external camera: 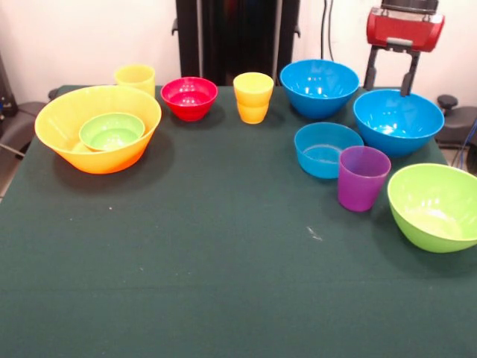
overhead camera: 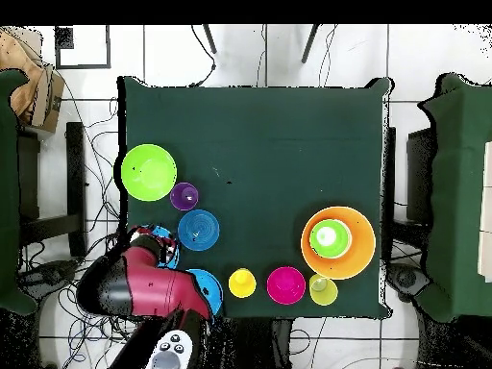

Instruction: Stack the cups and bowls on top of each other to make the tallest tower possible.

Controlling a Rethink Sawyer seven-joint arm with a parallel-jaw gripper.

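A small green shiny plastic bowl (external camera: 112, 131) sits inside the huge orange-yellow bowl (external camera: 71, 119), and standing apart on the table are two yellow plastic cups (external camera: 253, 97), a small red bowl (external camera: 189, 98), three blue bowls (external camera: 398, 121), a see-through purple cup (external camera: 362, 177) and a big lime green bowl (external camera: 436, 206).

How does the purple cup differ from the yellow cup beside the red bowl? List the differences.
The purple cup is translucent purple; the yellow cup is opaque yellow. The purple cup stands between the shallow blue bowl and the lime green bowl, while the yellow cup stands near the table's far edge beside the red bowl. The yellow cup shows a ridge around its middle; the purple cup's wall looks plain. Both stand upright, open end up, tapering downward.
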